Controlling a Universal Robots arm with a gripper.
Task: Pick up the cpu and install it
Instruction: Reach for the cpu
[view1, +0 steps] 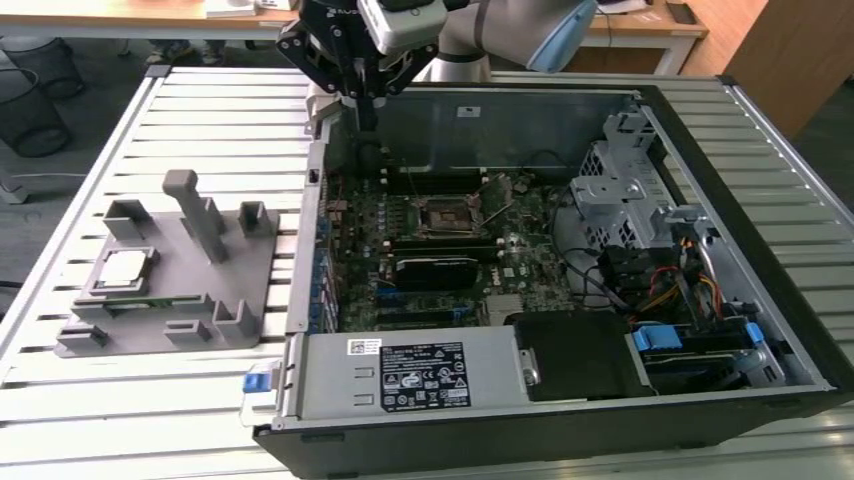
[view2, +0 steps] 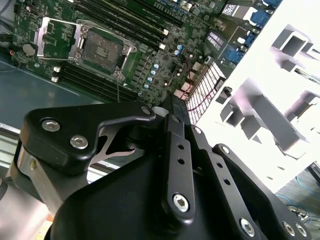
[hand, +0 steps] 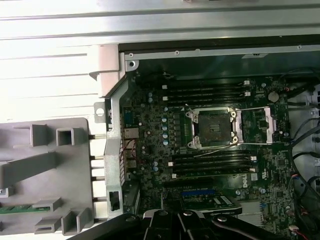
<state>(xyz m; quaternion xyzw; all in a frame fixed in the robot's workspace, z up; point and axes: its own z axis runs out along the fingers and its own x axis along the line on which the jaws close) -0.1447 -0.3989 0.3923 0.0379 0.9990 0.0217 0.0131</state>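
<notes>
The cpu (view1: 124, 268), a small square chip with a shiny metal top, lies flat on the grey fixture (view1: 200, 300) on the exterior view's left, outside the computer case. My gripper (view1: 360, 115) hangs high over the case's back left corner, far from the cpu, its fingers shut with nothing between them. In the second wrist view the gripper (view2: 168, 103) points down at the motherboard edge. The black socket (view1: 445, 215) sits mid-board, its metal frame swung open (hand: 265, 125), and the socket (hand: 214, 129) (view2: 102, 50) looks empty.
The open computer case (view1: 747, 150) lies on a slatted metal table (view1: 200, 110). Memory slots (hand: 205, 92), a power supply (view1: 414, 370), drive cages (view1: 621, 180) and cable bundles (view1: 667, 290) crowd the case. Upright grey posts (view1: 187, 200) rise from the fixture.
</notes>
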